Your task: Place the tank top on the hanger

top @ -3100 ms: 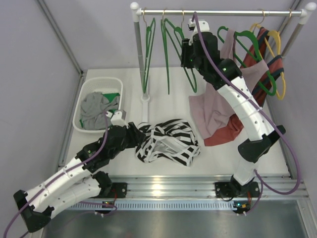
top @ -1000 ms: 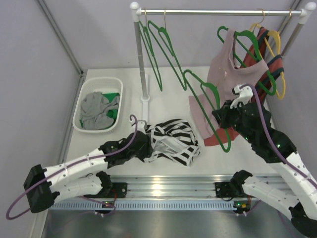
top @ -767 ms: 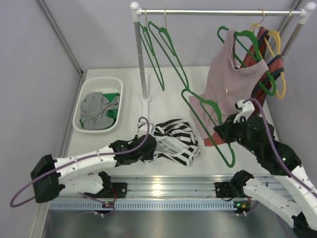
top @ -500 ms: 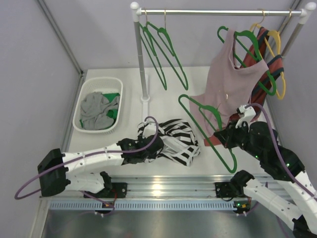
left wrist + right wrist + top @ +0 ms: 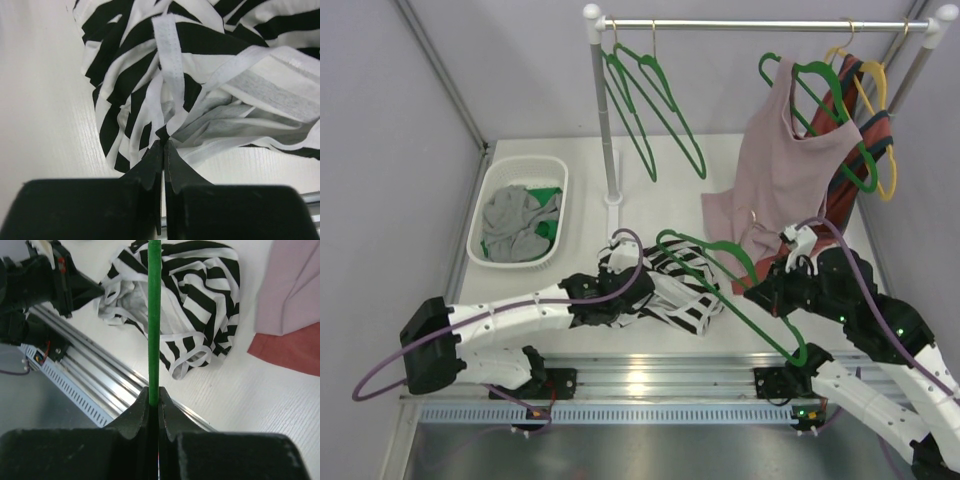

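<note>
The black-and-white striped tank top (image 5: pixel 675 285) lies crumpled on the table in front of the arms. My left gripper (image 5: pixel 638 292) is at its left edge, shut on a fold of the striped fabric (image 5: pixel 163 135) close to a white strap (image 5: pixel 170 65). My right gripper (image 5: pixel 756 296) is shut on the thin bar of the green hanger (image 5: pixel 704 243). It holds the hanger tilted just above the tank top's right side. In the right wrist view the green bar (image 5: pixel 154 315) runs straight out from the gripper (image 5: pixel 154 396) over the tank top (image 5: pixel 200 300).
A white basket (image 5: pixel 483 250) with a grey garment (image 5: pixel 515 220) stands at the left. The clothes rack (image 5: pixel 603 110) at the back carries green hangers (image 5: pixel 650 110), a dusty-pink top (image 5: pixel 780 170), a red garment and a yellow hanger (image 5: pixel 880 100). A metal rail (image 5: pixel 650 375) runs along the near edge.
My left gripper reached into the tank top's left edge and shut on the fabric. My right arm carried the green hanger down until it hangs over the tank top.
</note>
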Tool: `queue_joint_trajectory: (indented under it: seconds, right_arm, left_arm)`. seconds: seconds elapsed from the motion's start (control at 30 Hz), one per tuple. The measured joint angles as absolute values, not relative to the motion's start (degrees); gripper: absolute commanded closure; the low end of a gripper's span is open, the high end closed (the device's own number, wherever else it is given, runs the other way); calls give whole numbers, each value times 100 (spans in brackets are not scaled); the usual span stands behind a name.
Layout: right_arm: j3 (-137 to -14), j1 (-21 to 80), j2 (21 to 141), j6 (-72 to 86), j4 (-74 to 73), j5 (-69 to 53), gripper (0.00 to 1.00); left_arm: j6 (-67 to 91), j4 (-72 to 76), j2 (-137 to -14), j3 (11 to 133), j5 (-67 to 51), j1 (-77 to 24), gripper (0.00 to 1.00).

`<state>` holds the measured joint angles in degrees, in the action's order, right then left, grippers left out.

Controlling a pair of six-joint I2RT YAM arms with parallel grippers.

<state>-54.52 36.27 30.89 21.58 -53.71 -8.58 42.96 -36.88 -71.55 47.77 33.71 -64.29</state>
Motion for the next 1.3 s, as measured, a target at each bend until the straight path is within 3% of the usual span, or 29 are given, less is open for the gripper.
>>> queue_joint_trajectory:
  seconds: [0.37,0.73,1.3]
  right_arm:
    - [-5527,3627,3072,1817,-5966,-1667,100]
    - [-5009,3627,2967,1846,-5749,-2340,100]
    - [-3618,3627,3044,2318,-3769,-2558,100]
  left_arm:
    - [4051,-3568,-7150,4904,2891,-5365,100]
    - [3826,-3402,-7150,5262,2484,-5183,100]
    - [3798,-3492,-6794,5387,2141,-5183,100]
